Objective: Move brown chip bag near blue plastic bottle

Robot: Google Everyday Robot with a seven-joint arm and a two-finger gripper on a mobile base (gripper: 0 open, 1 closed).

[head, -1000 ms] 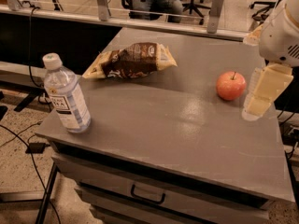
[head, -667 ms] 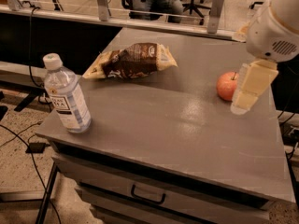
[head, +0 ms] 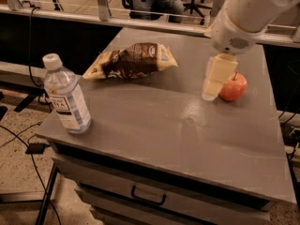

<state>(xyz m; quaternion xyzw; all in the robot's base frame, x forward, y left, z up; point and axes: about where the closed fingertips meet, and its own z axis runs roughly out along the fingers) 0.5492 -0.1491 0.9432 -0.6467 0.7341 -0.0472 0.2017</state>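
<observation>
The brown chip bag [head: 132, 60] lies flat on the grey table [head: 154, 125], at the back left of the middle. The blue plastic bottle [head: 66, 95] stands upright near the table's front left corner, well apart from the bag. My gripper [head: 213, 85] hangs from the white arm at the right, above the table and just left of a red apple. It is far to the right of the bag and holds nothing.
A red apple [head: 233, 86] sits on the table's right side, next to my gripper. A drawer with a dark handle [head: 148, 196] is below the table's front edge. Cables lie on the floor at the left. Chairs and a seated person are behind the table.
My gripper has moved left, from the table's right edge past the apple toward the table's middle. The bag, bottle and apple have not moved.
</observation>
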